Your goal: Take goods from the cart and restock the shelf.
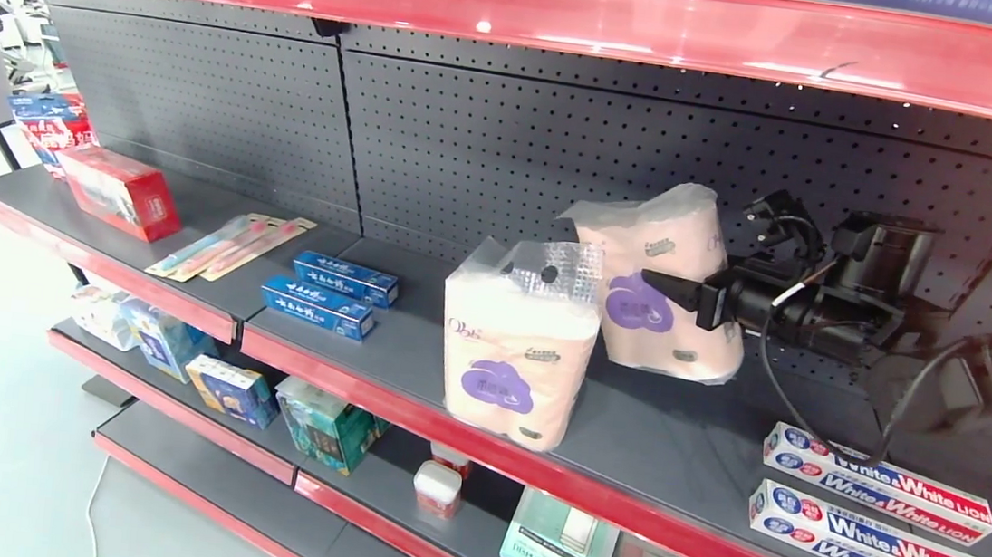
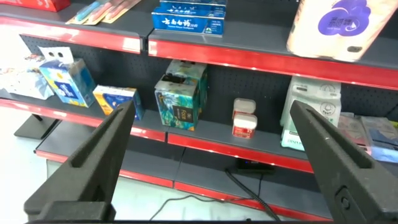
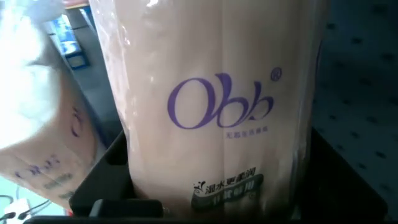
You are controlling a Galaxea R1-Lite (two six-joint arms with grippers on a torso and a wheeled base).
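a pale peach wrap with a purple round emblem and purple lettering is being shown on the tissue pack [image 1: 646,229] held in the black right gripper [image 1: 672,291]. the same peach and purple are being carried by the second tissue pack [image 1: 515,344], under a clear dotted flap. the shelf [image 1: 404,333] is being seen in dark grey with a red front edge, its back panel [image 1: 509,143] in dark grey patterned with rows of small holes. white lettering is being displayed on the blue toothpaste boxes [image 1: 331,294], red and blue bands on the white toothpaste boxes [image 1: 878,520], and plain red on the red box [image 1: 117,192].
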